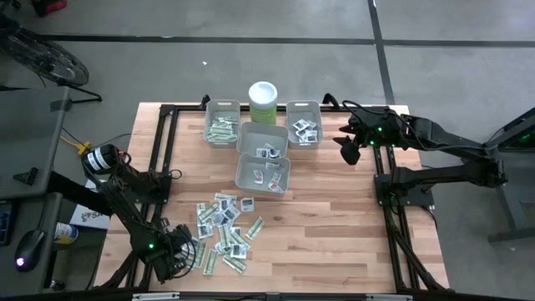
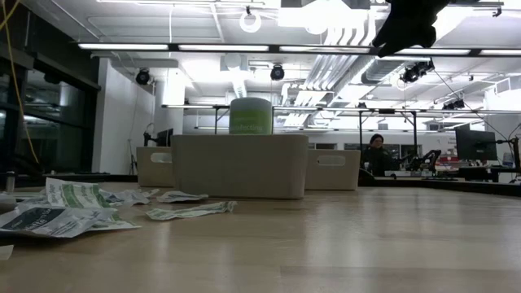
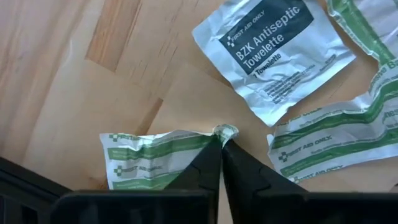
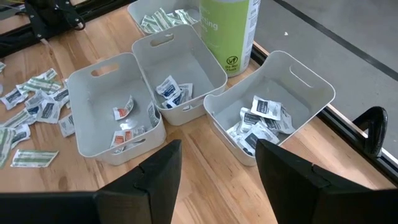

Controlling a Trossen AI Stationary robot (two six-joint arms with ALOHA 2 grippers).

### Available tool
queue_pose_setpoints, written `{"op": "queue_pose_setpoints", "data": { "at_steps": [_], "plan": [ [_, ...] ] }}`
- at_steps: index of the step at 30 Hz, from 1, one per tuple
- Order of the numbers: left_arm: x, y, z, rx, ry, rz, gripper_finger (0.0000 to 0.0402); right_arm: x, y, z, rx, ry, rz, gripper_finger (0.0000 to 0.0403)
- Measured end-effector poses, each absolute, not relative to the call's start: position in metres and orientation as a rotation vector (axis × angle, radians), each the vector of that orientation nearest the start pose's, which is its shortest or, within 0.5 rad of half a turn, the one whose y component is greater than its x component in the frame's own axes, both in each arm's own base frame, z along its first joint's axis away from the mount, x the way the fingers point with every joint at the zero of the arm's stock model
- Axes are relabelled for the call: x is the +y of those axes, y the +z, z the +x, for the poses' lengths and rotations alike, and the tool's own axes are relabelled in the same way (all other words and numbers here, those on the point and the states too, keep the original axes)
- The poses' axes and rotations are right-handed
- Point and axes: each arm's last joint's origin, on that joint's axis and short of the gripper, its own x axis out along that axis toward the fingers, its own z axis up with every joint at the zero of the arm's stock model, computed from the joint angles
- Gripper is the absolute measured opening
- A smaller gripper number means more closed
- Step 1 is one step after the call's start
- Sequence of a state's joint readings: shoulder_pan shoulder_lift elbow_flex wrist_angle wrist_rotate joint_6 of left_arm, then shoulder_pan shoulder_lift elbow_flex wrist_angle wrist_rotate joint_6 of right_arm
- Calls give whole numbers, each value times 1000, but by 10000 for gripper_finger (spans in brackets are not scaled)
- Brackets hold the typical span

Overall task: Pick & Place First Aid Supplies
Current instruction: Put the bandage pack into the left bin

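"First Aid Only" strip (image 3: pixel 158 158) in left claw (image 3: pixel 221 146)

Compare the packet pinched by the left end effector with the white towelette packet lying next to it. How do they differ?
The pinched packet is a narrow strip with green bands; the towelette packet is squarish with a dark label. The strip is gripped at one end by the left end effector; the towelette lies free. Both are flat, crinkled and printed "First Aid Only".

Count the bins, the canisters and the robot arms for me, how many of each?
Bins: 4
Canister: 1
Arms: 2
Total: 7
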State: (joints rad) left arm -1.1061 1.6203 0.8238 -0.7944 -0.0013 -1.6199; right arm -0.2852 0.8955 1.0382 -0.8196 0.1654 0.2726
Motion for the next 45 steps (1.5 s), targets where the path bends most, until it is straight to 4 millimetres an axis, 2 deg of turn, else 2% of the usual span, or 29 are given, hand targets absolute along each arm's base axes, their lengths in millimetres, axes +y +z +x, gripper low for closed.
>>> {"op": "queue_pose_setpoints", "data": {
  "at_steps": [6, 17, 20, 25, 32, 40, 45],
  "plan": [
    [-220, 138, 110, 1538, 417, -390, 3, -51, 343, 156, 615, -528, 311, 199],
    [-226, 165, 116, 1491, 438, -268, 1, -51, 344, 156, 615, -521, 316, 199],
    [-231, 172, 124, 1435, 365, -240, 0, -51, 344, 156, 613, -521, 315, 199],
    [-225, 179, 145, 1364, 224, -60, 0, -51, 345, 158, 591, -521, 314, 199],
    [-197, 184, 186, 1313, 160, 159, 0, -51, 346, 158, 587, -514, 324, 199],
    [-151, 185, 232, 1316, 71, 359, 0, -51, 346, 158, 584, -514, 336, 199],
    [-117, 190, 250, 1336, 45, 454, 0, -51, 346, 158, 584, -514, 336, 199]
  ]
}}
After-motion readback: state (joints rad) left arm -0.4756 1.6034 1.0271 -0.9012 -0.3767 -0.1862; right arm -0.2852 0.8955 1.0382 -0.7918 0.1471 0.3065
